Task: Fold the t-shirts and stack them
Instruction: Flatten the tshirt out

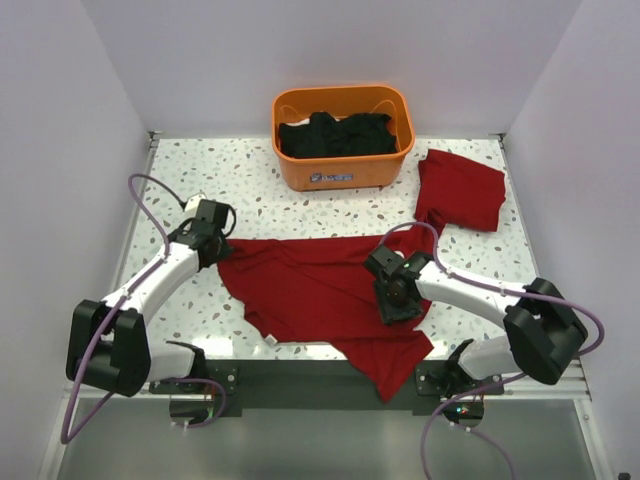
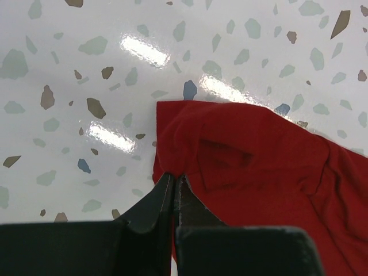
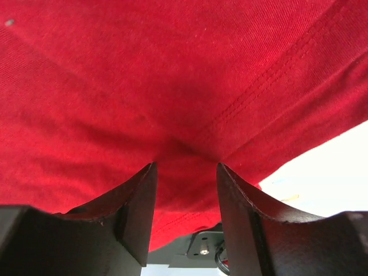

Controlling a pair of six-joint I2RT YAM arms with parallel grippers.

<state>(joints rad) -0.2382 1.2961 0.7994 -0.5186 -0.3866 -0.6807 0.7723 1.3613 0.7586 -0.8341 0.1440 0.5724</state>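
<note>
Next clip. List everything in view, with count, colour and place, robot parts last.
spread t-shirt: 1, dark red, table centre, hem over the near edge
folded t-shirt: 1, dark red, far right of table
basket: 1, orange, far centre
black cloth: 1 heap, inside basket
table: 1, white speckled
left end effector: 1, black, shut on spread t-shirt's left edge
right end effector: 1, black, jaws apart, on spread t-shirt's right part

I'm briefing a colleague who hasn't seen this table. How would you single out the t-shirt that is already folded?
Find the orange basket at the far edge of the table. Just right of it, by the far right corner, lies the folded t-shirt: a compact dark-red bundle, unlike the spread-out shirt sprawled across the near middle.
</note>
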